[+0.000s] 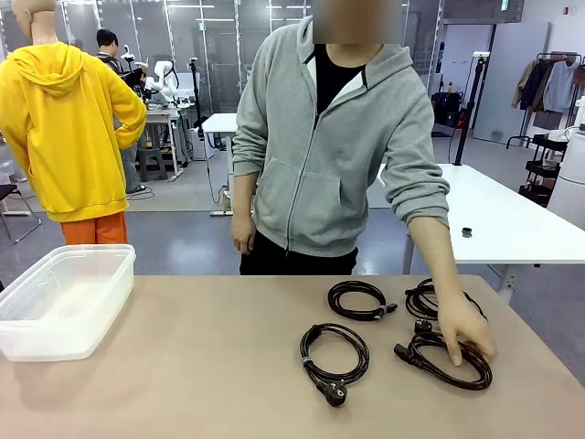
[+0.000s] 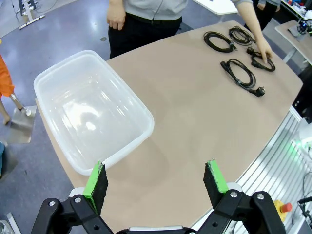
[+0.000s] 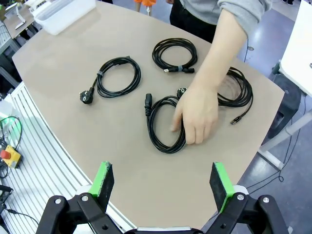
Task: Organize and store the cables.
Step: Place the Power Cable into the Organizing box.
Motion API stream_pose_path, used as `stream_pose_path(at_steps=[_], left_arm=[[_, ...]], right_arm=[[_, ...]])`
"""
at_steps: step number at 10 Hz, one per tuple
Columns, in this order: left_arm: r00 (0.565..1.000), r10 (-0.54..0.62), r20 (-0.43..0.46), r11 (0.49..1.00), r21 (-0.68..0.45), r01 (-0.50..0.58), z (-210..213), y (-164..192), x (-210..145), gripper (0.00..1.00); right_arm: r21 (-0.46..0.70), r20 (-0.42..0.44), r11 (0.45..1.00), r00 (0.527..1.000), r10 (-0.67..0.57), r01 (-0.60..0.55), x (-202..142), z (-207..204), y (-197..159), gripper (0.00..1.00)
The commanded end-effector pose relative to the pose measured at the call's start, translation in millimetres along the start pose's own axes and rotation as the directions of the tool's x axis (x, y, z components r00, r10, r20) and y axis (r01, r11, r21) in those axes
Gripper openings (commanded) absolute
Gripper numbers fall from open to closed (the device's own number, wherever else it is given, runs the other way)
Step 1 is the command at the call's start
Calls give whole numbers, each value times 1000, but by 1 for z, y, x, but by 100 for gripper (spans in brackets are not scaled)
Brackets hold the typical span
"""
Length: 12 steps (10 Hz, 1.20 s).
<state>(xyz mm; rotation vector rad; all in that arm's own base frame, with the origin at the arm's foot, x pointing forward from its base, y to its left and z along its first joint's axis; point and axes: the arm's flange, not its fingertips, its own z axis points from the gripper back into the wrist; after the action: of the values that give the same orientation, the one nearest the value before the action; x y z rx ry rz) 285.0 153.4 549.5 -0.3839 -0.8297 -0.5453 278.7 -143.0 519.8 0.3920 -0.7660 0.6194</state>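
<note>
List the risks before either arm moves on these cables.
1. The person's hand rests on a coiled black cable; the open right claw descending there could strike it.
2. The clear plastic bin sits at the far left end of the tan table, so a coil might unwind on the long carry.

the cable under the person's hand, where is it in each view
Front view: cable at the lower right of the table, under the person's hand.
Left wrist view: cable at top right, far across the table.
Right wrist view: cable in the centre, hand on its right side.
Shared landmark: clear plastic bin, at the table's opposite end.
</note>
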Motion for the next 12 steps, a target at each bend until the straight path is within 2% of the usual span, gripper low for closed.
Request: stream_pose_path(at_steps=[1, 12], left_arm=[[1000, -16, 9, 1000, -14, 16, 2, 4, 2, 100], [1000, -16, 9, 1000, -14, 16, 2, 4, 2, 100]], right_arm=[[10, 0, 1000, 1000, 17, -17, -1, 0, -1, 100], [10, 0, 1000, 1000, 17, -17, -1, 0, -1, 100]])
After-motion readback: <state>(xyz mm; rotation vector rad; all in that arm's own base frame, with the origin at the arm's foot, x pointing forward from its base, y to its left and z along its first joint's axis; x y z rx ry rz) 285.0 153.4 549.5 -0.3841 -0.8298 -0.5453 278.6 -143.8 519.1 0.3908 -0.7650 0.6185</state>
